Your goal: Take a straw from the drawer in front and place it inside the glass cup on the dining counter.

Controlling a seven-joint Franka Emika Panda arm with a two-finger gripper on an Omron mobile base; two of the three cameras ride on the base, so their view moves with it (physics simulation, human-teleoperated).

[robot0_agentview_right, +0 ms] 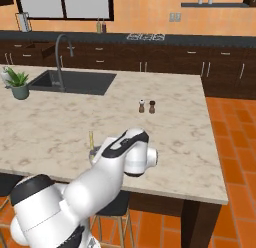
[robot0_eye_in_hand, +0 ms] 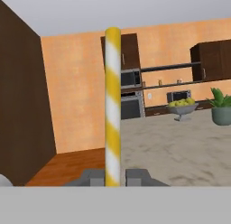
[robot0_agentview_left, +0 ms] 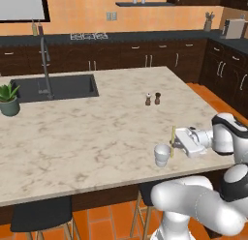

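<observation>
A thin yellow-and-white striped straw (robot0_agentview_left: 173,140) stands upright in my gripper (robot0_agentview_left: 175,146), which is shut on its lower part. In the hand view the straw (robot0_eye_in_hand: 113,101) rises between the two fingertips (robot0_eye_in_hand: 92,178) of the gripper (robot0_eye_in_hand: 113,179). The glass cup (robot0_agentview_left: 162,154), a small whitish tumbler, stands on the dining counter (robot0_agentview_left: 97,132) near its front edge. The straw is right beside the cup's right rim, its lower end level with the cup. In the right base view my arm hides most of the cup (robot0_agentview_right: 93,153), and the straw (robot0_agentview_right: 91,139) shows above it. The drawer is out of view.
Two small shakers (robot0_agentview_left: 152,98) stand further back on the counter. A sink (robot0_agentview_left: 53,87) with a tall faucet (robot0_agentview_left: 46,65) and a potted plant (robot0_agentview_left: 8,99) are at the far left. Black stools (robot0_agentview_left: 41,217) sit under the counter's front edge.
</observation>
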